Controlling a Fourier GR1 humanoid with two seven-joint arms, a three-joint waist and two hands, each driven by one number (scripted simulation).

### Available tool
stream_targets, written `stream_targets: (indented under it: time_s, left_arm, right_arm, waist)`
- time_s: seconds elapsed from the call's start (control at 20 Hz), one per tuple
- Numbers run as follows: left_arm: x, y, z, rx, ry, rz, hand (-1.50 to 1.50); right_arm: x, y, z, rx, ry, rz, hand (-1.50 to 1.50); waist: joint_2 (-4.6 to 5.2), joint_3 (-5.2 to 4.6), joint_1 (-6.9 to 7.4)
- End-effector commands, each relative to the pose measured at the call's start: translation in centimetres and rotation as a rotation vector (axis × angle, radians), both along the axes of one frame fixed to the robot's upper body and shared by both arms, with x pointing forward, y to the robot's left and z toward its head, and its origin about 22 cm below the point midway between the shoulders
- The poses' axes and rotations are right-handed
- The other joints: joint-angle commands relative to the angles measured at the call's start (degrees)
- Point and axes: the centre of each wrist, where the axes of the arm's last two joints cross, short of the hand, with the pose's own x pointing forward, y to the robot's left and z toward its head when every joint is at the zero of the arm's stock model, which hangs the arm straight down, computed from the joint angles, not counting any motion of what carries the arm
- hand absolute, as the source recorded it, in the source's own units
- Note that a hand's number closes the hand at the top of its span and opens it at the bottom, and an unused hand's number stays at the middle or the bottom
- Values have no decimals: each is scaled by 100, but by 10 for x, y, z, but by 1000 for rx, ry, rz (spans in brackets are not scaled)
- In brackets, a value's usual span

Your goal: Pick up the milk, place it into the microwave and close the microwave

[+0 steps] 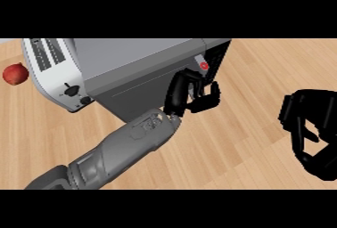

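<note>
Wooden counter [250,151] fills the view, pale planks running on the slant, and at the top sits the grey microwave [138,53], turned corner-on to us. Its grey front face looks flush and closed, though from this steep angle I can't be sure of that. A small red mark [204,65] shows on the end of the light-grey handle jutting out from it.

Left hand [195,94] is right up at the microwave's front, just below that red mark, with the grey forearm [125,149] coming in on a long diagonal from the lower left corner. Its fingers are curled inward against the front face, and nothing shows inside them.

Right hand [322,107] hangs over bare counter at the right edge, well apart from the microwave, fingers loosely bent and holding nothing.

The milk? I can't make it out anywhere on the counter or in either hand, so where it sits I cannot tell.

Over on the left, a white toaster [56,71] stands just beside the microwave, and a red fruit [14,74] lies near the left edge.
</note>
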Motion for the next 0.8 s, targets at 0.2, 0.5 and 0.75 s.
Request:
stream_targets:
  time_s: [0.2,0.5,0.75]
  left_arm:
    - [11,-4,28,-338,287,70,150]
    - [15,9,15,-455,363,52,150]
    - [14,17,-4,-497,411,-2,150]
  right_arm:
    - [-19,17,-22,-83,99,157,150]
    - [-36,25,-37,-61,161,161,150]
    - [-51,33,-44,-30,180,153,150]
  waist:
    - [192,-116,257]
    - [159,-97,464]
    - [100,-86,668]
